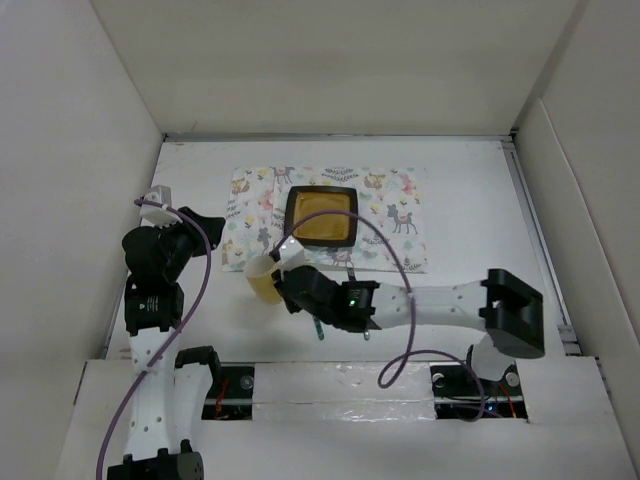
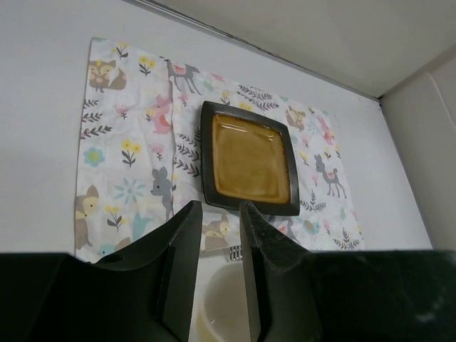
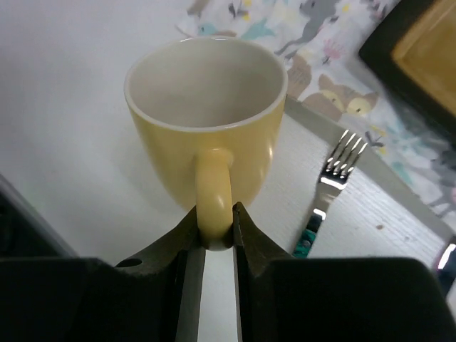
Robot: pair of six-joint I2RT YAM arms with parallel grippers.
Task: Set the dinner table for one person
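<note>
One dinner table [image 1: 460, 200], matte white, fills the floor of the scene. One cloth [image 1: 395, 215] with an animal-and-leaf pattern lies flat on the table's far middle. Two arms reach toward this cloth from the near edge.

One square plate [image 1: 322, 216], dark-rimmed with an amber centre, sits on the cloth, near the cloth's middle.

One yellow mug [image 3: 206, 114], pale inside, is at the cloth's near left corner, mouth up. Whether its base rests on the table or hangs just clear of it is hard to tell.

One fork [image 3: 335, 174] with a teal handle lies on the table just off the cloth's near edge, tines toward the cloth.

The right gripper [image 3: 214, 231] is clenched on the mug's handle, one finger on each side. The left gripper [image 2: 221, 214] hovers off the cloth's left side, its two fingers narrowly parted with nothing between them.
</note>
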